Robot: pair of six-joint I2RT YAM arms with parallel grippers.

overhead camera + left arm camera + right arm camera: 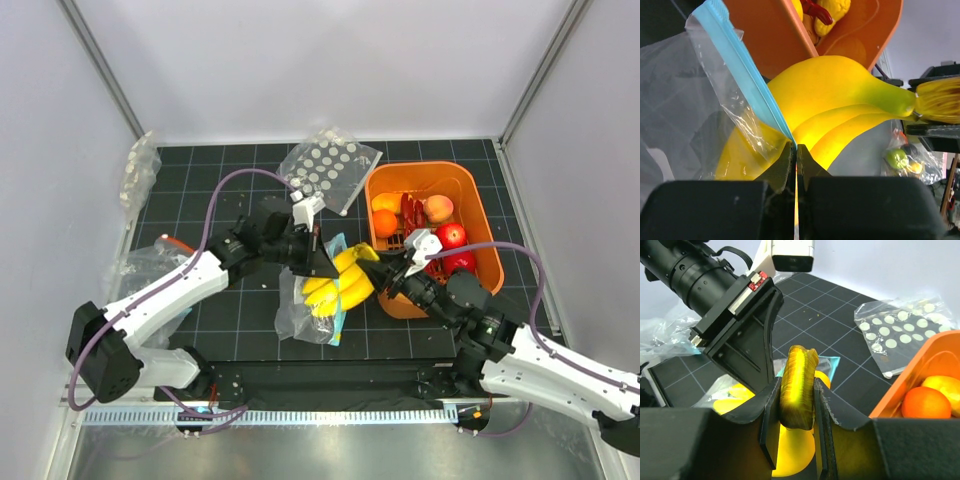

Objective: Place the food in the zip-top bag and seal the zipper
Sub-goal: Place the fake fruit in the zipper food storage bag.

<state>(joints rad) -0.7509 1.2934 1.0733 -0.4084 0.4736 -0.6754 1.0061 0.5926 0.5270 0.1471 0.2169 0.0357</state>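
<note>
The yellow banana bunch (338, 284) lies half inside the clear zip-top bag (297, 312) at the table's middle. My left gripper (322, 262) is shut on the bag's light-blue zipper strip (751, 75), holding the mouth edge up against the bananas (840, 95). My right gripper (392, 272) is shut on the bunch's brown stem (798, 387), with the bananas' body (792, 450) below the fingers. A small round orange (385, 222) and a yellow-orange mango-like piece (438, 208) lie in the orange basket (478, 210).
The basket also holds red apples (452, 236) and red chilli peppers (411, 210). A clear bag with white dots (330, 168) lies to the left of it. More clear bags (140, 172) (150, 260) lie at the far left and beside my left arm.
</note>
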